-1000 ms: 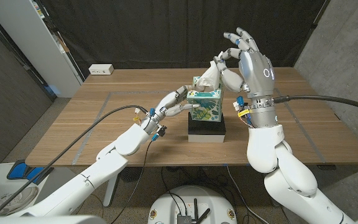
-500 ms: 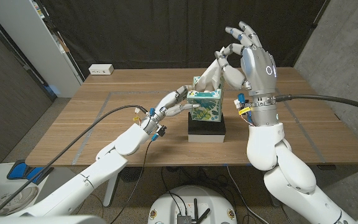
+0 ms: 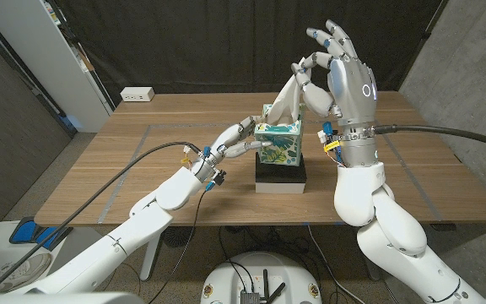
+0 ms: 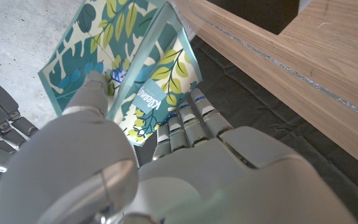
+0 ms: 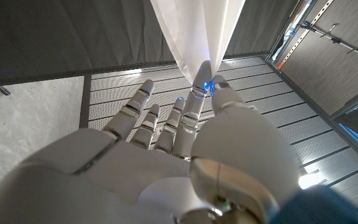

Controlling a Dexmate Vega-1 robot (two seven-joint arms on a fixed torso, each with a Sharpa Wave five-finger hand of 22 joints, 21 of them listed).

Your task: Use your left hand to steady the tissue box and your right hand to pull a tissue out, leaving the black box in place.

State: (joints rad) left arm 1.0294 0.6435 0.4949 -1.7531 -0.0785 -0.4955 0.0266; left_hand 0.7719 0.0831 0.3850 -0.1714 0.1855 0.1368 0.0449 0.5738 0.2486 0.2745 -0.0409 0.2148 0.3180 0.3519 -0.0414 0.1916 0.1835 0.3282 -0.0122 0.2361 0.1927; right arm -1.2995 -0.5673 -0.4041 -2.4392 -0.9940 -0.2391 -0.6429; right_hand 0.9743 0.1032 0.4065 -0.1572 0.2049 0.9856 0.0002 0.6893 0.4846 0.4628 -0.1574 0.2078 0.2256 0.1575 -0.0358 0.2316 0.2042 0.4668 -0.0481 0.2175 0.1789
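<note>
Tissue box (image 3: 278, 142), teal with a leaf print, sits on top of the black box (image 3: 280, 175), which rests on the wooden worktop (image 3: 142, 160) about midway between its left and right edges, closer to the near edge than the far one. Left robot hand (image 3: 230, 142) reaches in from the near-left and grips the tissue box at its left side; the left wrist view shows fingers (image 4: 188, 118) against one printed face and the thumb on the adjoining face. Right robot hand (image 3: 336, 72) is raised above and just right of the tissue box, thumb and a finger pinching a white tissue (image 3: 282, 103), the other fingers spread. Tissue runs taut from the pinch down to the box opening. White power strip (image 3: 137, 95) lies near the far-left corner.
</note>
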